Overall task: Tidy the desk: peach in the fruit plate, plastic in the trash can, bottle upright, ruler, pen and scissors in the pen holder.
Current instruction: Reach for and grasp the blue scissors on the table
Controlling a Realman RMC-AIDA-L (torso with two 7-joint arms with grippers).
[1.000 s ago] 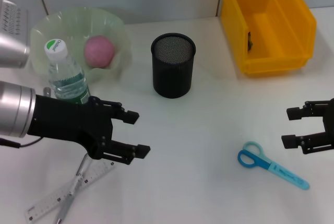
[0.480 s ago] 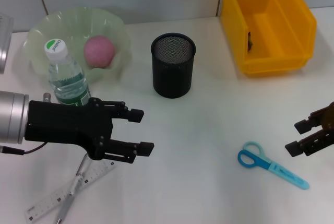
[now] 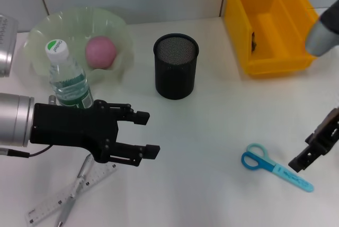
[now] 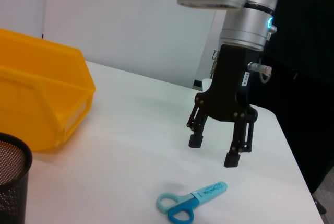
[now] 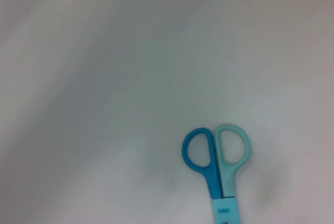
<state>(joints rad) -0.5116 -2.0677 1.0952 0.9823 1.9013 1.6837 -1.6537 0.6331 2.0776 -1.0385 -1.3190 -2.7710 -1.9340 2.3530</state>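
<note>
- My right gripper (image 4: 219,148) has swung round over the last second: it was facing in from the right edge of the head view, fingers level, and now it points down at the desk (image 3: 212,132) near the lower right edge, its wrist risen towards the upper right corner.
- I read this as lining up for a top-down pick of the scissors (image 3: 275,168), the next thing due in the pen holder (image 3: 176,66).
- Its fingers are spread with nothing between them, clear of the desk.
- The scissors lie flat in the lower right of the head view, handles towards the frame centre, blade tip just below my fingers and not touching them.
- My left gripper (image 3: 142,132) has barely shifted; it hangs spread and empty at lower left, above the ruler (image 3: 58,199) and pen (image 3: 74,190).
- The bottle (image 3: 68,79) stands upright and the peach (image 3: 100,51) sits in the fruit plate (image 3: 39,36).
</note>
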